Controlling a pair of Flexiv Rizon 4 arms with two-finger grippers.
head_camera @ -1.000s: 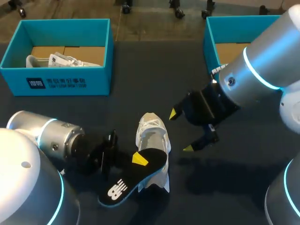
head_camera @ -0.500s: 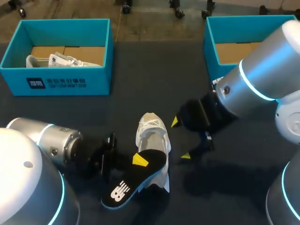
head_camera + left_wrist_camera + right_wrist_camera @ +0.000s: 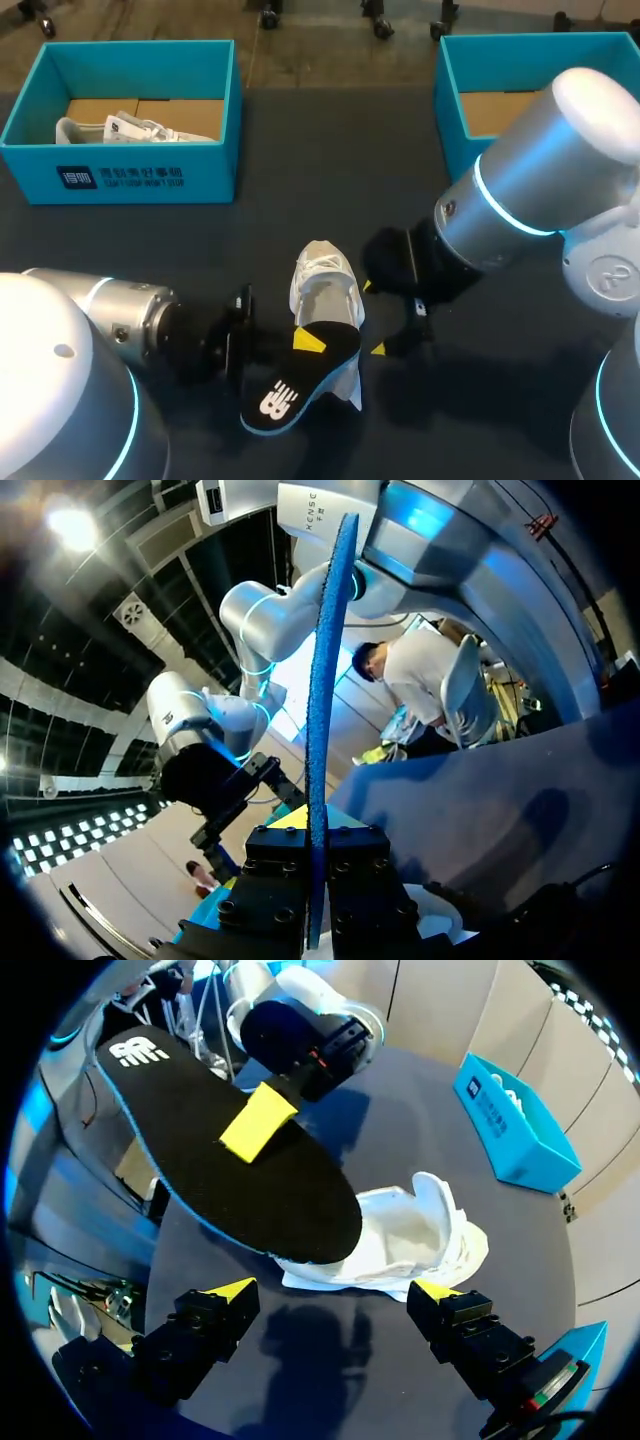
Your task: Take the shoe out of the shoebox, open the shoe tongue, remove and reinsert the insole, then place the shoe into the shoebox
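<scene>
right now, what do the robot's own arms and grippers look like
The left arm and right arm are smooth, rounded silver-grey tubes with glowing cyan rings at the joints. The left gripper and right gripper are boxy and black, with bright yellow fingertips.

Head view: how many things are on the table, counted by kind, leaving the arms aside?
Shoeboxes: 2 (left shoebox, right shoebox)
Shoes: 2 (loose shoe, boxed shoe)
Insoles: 1 (insole)
Total: 5
</scene>
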